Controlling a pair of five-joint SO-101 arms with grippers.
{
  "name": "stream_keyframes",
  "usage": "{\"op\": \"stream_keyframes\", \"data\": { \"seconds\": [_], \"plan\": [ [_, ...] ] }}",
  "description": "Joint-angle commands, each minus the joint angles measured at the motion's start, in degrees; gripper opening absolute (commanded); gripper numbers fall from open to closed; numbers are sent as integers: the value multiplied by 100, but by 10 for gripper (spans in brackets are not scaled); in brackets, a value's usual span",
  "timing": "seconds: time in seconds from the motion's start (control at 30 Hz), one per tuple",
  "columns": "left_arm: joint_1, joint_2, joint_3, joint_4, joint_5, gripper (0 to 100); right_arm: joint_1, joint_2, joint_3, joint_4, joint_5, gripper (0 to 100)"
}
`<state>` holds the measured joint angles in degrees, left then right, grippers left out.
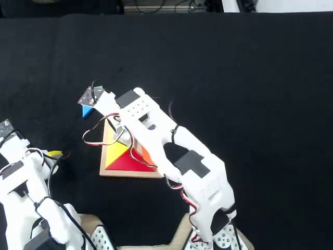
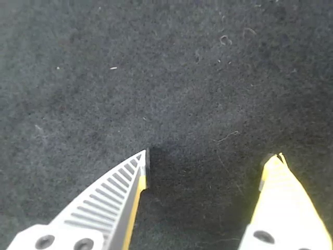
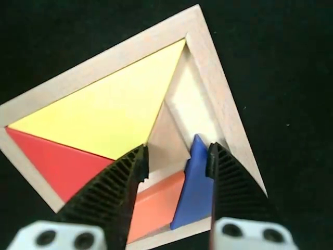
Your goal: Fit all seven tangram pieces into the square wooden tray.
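The square wooden tray (image 3: pixel 213 57) lies under my right gripper (image 3: pixel 177 159), which hovers open just above it. In the tray lie a large yellow triangle (image 3: pixel 114 109), a red triangle (image 3: pixel 57 161), an orange piece (image 3: pixel 156 203) and a dark blue piece (image 3: pixel 195 198) that sits beside one black finger (image 3: pixel 223 182). Bare tray floor shows between the fingers. From above, the right arm (image 1: pixel 156 135) covers most of the tray (image 1: pixel 104 156); yellow (image 1: pixel 117 151) and red (image 1: pixel 132 164) show. My left gripper (image 2: pixel 205 161) stands open over bare black cloth, left of the tray (image 1: pixel 56 155).
A light blue bit (image 1: pixel 87 111) shows on the cloth by the right arm's far end; I cannot tell what it is. Black cloth (image 1: pixel 250 78) covers the whole table. The arm bases (image 1: pixel 208 229) stand at the near edge.
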<state>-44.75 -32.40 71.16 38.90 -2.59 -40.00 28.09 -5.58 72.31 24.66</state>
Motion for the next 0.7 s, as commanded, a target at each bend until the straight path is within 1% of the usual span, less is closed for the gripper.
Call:
{"op": "stream_keyframes", "data": {
  "seconds": [0.0, 0.23, 0.47, 0.67],
  "plan": [
    [13, -123, -57, -79, 9, 339, -79, -453, -303, 290, -70, 174],
    [13, -123, -57, -79, 9, 339, -97, -1262, -66, 703, -70, 174],
    [13, -123, -57, -79, 9, 339, -211, -1332, 945, -79, -105, 174],
    [13, -123, -57, -79, 9, 339, -176, -1007, 971, -167, -97, 174]
  ]
}}
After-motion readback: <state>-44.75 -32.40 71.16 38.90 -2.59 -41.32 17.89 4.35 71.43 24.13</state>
